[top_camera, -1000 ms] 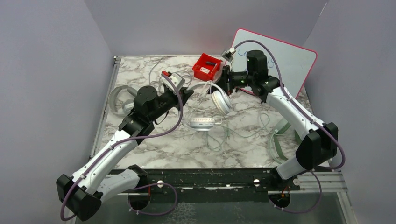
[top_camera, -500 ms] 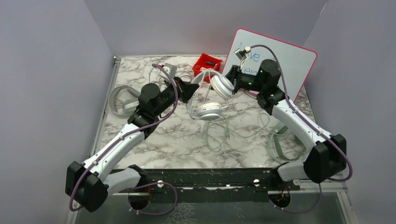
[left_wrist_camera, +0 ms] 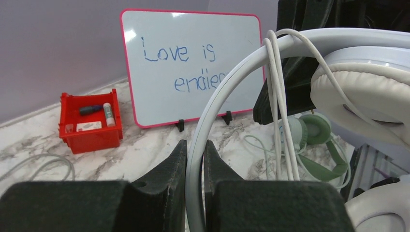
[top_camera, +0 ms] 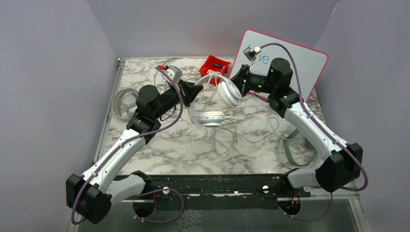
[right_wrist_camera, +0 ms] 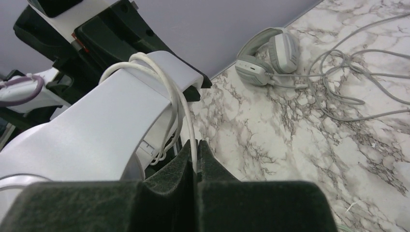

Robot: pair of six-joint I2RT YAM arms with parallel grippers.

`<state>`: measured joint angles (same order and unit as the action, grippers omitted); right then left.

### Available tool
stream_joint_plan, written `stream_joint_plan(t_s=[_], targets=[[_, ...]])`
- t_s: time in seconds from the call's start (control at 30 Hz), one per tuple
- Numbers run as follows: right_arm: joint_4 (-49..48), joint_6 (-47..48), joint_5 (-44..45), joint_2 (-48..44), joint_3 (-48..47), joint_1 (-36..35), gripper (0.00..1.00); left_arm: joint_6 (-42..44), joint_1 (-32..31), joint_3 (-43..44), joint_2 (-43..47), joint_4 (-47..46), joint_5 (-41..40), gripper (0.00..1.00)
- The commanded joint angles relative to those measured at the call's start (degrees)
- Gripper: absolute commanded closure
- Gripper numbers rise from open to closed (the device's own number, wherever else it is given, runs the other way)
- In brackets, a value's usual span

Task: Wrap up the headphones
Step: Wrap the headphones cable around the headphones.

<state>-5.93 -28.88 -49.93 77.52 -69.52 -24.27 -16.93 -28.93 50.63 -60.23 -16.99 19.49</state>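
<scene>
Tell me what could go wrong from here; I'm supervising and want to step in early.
The left claw grips only the thin white headband; tension could twist the headphones free. The right claw pinches the white cable narrowly, so it may slip and the loops on the band loosen. The cable looped on the headband might snag.
</scene>
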Motion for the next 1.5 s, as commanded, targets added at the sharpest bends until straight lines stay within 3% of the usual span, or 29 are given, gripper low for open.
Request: stream_joint_plan(t_s=[0.0, 0.17, 0.4, 0.43, 0.5, 0.73, 0.87, 0.93, 1.07, 1.2, 1.37, 1.47], targets=[[-6.9, -0.2, -7.6, 2.6, 1.6, 0.1, 0.94, 10.5, 0.8, 5.3, 2.6, 3.0, 3.7, 1.0], [-7.0, 1.2, -8.1, 4.4, 1.2, 0.0, 0.87, 15.0, 0.8, 6.2, 3.9, 5.9, 2.1, 1.0], [-3.7, 2.9, -5.6, 3.6, 2.1, 0.0, 0.84, 13.3, 0.8, 7.1, 3.4, 5.5, 1.0, 1.0], [-4.1, 2.9, -5.2, 3.1, 2.7, 0.0, 0.85, 13.2, 0.8, 7.1, 3.2, 5.4, 1.1, 1.0], [-4.6, 3.0, -3.6, 1.8, 4.0, 0.0, 0.99, 13.3, 0.8, 7.0, 3.1, 5.5, 1.0, 1.0], [-5.5, 4.4, 2.0, -0.9, 6.8, 0.1, 1.0, 16.7, 0.8, 10.2, 2.3, 12.0, 1.0, 1.0], [-1.2, 7.7, 3.3, -0.7, 5.5, 0.1, 1.0, 18.9, 0.9, 11.1, 2.7, 14.8, 0.9, 1.0], [0.3, 8.8, 3.4, -1.0, 5.9, 0.1, 0.91, 19.7, 0.8, 11.8, 2.8, 16.2, 1.3, 1.0], [3.3, 11.0, 3.9, -2.4, 7.8, 0.1, 0.57, 21.1, 0.8, 12.8, 2.8, 18.2, 2.0, 1.0], [9.3, 15.3, 7.5, -4.7, 10.1, 0.3, 0.37, 22.7, 0.8, 14.6, 1.8, 20.8, 2.4, 1.0], [10.5, 18.3, 7.7, -8.6, 13.1, 4.8, 0.29, 24.3, 0.8, 17.4, 0.7, 26.1, 3.6, 1.0], [1.7, 17.1, 4.7, -9.1, 15.0, 8.2, 0.24, 24.1, 0.8, 17.5, 0.7, 28.1, 5.8, 1.0]])
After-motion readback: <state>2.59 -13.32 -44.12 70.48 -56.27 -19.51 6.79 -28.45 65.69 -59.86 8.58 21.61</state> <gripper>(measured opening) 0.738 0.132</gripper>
